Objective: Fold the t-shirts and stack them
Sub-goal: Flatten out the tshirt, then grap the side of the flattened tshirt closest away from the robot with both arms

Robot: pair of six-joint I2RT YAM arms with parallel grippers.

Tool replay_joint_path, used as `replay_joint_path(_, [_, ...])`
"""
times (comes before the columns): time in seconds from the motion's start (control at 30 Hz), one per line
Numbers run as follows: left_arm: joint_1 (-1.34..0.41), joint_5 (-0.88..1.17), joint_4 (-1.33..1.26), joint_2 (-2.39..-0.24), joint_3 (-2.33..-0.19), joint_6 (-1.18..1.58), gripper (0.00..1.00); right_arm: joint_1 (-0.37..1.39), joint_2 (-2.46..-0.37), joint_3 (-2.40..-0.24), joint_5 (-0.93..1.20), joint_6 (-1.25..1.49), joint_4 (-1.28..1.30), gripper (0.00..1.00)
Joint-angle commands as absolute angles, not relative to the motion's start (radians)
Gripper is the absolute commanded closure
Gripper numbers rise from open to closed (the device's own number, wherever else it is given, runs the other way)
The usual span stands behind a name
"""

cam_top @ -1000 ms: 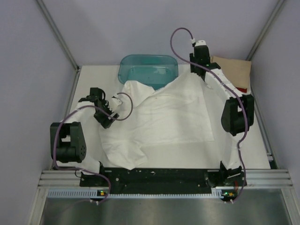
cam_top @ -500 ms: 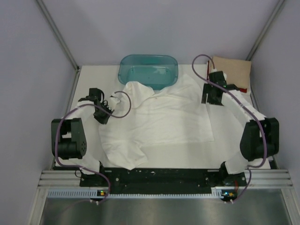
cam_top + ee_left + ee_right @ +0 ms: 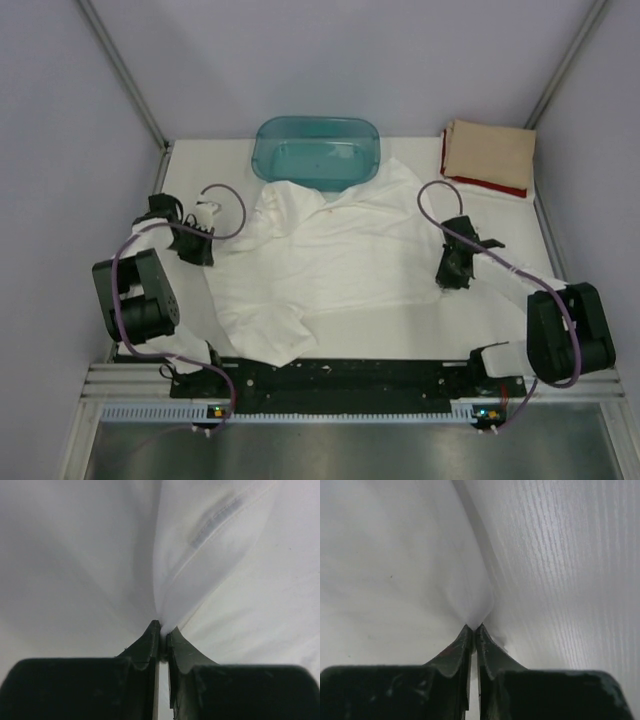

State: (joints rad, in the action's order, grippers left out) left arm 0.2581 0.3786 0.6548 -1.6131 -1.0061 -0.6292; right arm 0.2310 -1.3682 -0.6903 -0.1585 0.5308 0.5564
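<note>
The white t-shirt (image 3: pixel 330 250) lies spread and rumpled across the middle of the table, its print not showing. My left gripper (image 3: pixel 203 248) is at the shirt's left edge, shut on a pinch of white cloth (image 3: pixel 170 600). My right gripper (image 3: pixel 448 274) is at the shirt's right edge, likewise shut on a fold of white cloth (image 3: pixel 472 600). The tan t-shirt (image 3: pixel 490 150) lies folded at the back right on top of the red t-shirt (image 3: pixel 482 186), of which only an edge shows.
A translucent teal tub (image 3: pixel 318 148) stands at the back centre, with the white shirt's far edge touching its front. Grey walls close in the table on both sides. The arm bases sit on the black rail (image 3: pixel 340 375) at the near edge.
The right arm came back from the far right corner to the shirt's right edge and shut on it. The left gripper shifted left and shut on the left edge. The shirt dropped flatter.
</note>
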Motion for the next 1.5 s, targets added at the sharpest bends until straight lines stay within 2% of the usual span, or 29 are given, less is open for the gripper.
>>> replay_joint_path(0.0, [0.343, 0.468, 0.677, -1.618, -0.997, -0.617, 0.88, 0.239, -1.327, -0.606, -0.136, 0.615, 0.479, 1.0])
replay_joint_path(0.27, [0.387, 0.335, 0.561, -1.695, -1.061, -0.591, 0.75, 0.224, -1.178, -0.554, -0.184, 0.644, 0.486, 1.0])
replay_joint_path(0.37, [0.388, 0.247, 0.519, -1.718, -1.091, -0.571, 0.64, 0.224, -1.18, -0.551, -0.172, 0.644, 0.486, 1.0])
replay_joint_path(0.47, [0.394, 0.177, 0.475, -1.678, -1.097, -0.577, 0.6, 0.224, -1.175, -0.554, -0.163, 0.638, 0.482, 1.0])
replay_joint_path(0.6, [0.361, 0.294, 0.578, -1.513, -1.114, -0.664, 0.57, 0.224, -1.163, -0.572, -0.153, 0.615, 0.482, 1.0])
replay_joint_path(0.67, [0.284, 0.342, 0.662, -1.404, -1.089, -0.75, 0.52, 0.222, -1.154, -0.58, -0.158, 0.601, 0.483, 1.0])
replay_joint_path(0.77, [0.068, 0.419, 0.871, -1.245, -1.033, -0.935, 0.44, 0.222, -1.141, -0.581, -0.172, 0.583, 0.479, 1.0])
replay_joint_path(0.8, [-0.043, 0.437, 0.927, -1.195, -1.002, -0.978, 0.45, 0.222, -1.137, -0.58, -0.173, 0.578, 0.479, 1.0])
replay_joint_path(0.93, [-0.407, 0.531, 1.132, -1.129, -0.957, -1.049, 0.61, 0.222, -1.135, -0.572, -0.173, 0.563, 0.471, 1.0])
replay_joint_path(1.0, [-0.568, 0.517, 1.173, -1.15, -0.942, -1.031, 0.61, 0.222, -1.137, -0.572, -0.17, 0.561, 0.471, 1.0])
replay_joint_path(1.07, [-0.728, 0.477, 1.186, -1.152, -0.892, -1.028, 0.52, 0.222, -1.135, -0.572, -0.17, 0.56, 0.472, 1.0])
replay_joint_path(1.13, [-0.839, 0.44, 1.178, -1.151, -0.833, -1.029, 0.43, 0.222, -1.134, -0.568, -0.176, 0.568, 0.472, 1.0])
replay_joint_path(1.23, [-0.954, 0.391, 1.137, -1.16, -0.781, -1.022, 0.36, 0.222, -1.137, -0.565, -0.186, 0.578, 0.472, 1.0])
replay_joint_path(1.47, [-1.123, 0.289, 1.06, -1.245, -0.658, -1.003, 0.34, 0.221, -1.164, -0.575, -0.193, 0.583, 0.486, 1.0])
